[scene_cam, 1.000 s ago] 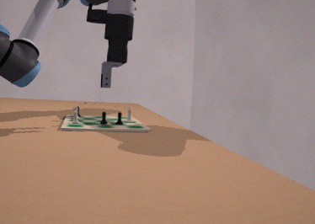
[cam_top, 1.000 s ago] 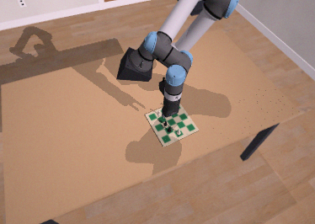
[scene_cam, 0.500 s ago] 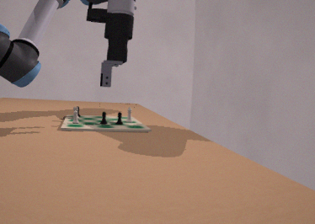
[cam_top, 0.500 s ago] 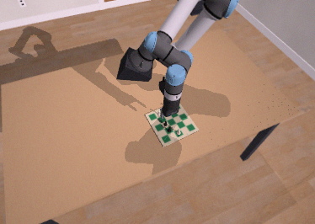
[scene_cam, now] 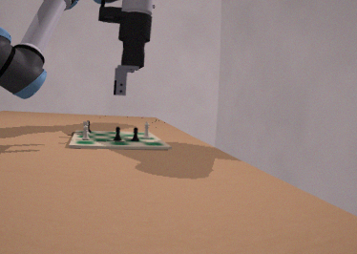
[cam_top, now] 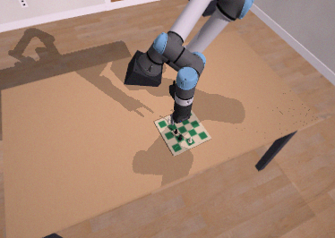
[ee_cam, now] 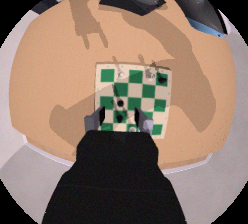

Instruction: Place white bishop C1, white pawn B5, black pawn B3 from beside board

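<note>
Six pieces on the board [cam_top: 167,137] [scene_cam: 119,147] [ee_cam: 135,75], a black pawn [cam_top: 180,138] [scene_cam: 136,135] [ee_cam: 119,118] included, centre of the wrist frame | end effector [cam_top: 172,123] [scene_cam: 119,95] [ee_cam: 119,113] open, empty | we should check every base sits inside its square, clear straight up, avoid brushing neighbours

Gripper [scene_cam: 120,95] [ee_cam: 119,113] wide open, pointing downward

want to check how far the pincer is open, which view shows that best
The wrist view: both fingers of the pincer show there, spread wide with a gap between. The exterior view shows it side-on above the board, gap unseen; the top view mostly hides it beneath the arm.
</note>
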### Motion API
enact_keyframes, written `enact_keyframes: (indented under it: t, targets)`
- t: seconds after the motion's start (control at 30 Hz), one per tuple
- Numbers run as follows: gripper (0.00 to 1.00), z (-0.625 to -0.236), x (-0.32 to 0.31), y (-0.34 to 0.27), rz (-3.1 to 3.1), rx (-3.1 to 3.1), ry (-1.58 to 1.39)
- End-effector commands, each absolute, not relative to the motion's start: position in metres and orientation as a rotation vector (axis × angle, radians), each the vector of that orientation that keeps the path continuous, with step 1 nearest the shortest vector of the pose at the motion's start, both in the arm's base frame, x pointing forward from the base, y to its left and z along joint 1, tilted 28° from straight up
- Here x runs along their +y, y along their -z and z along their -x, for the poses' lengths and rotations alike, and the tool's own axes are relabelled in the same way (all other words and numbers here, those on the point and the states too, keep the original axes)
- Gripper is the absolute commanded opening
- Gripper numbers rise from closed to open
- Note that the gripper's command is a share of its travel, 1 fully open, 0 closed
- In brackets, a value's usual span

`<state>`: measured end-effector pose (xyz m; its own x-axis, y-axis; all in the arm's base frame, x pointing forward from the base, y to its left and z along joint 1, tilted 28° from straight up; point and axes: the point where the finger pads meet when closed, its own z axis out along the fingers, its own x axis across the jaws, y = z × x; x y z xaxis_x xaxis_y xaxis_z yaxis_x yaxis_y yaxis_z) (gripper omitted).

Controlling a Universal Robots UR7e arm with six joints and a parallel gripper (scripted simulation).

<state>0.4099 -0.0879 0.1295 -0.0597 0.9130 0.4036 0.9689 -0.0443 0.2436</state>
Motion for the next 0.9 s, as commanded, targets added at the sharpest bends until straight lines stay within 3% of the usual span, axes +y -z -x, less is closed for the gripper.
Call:
enact_keyframes:
  t: [0.0, 0.43, 0.87]
  targets:
    - [1.00, -0.408, -0.092, -0.138, 2.070, -2.087, 0.714]
    - [1.00, -0.395, -0.115, -0.187, 2.070, -2.087, 0.714]
    - [1.00, -0.393, -0.117, -0.193, 2.070, -2.087, 0.714]
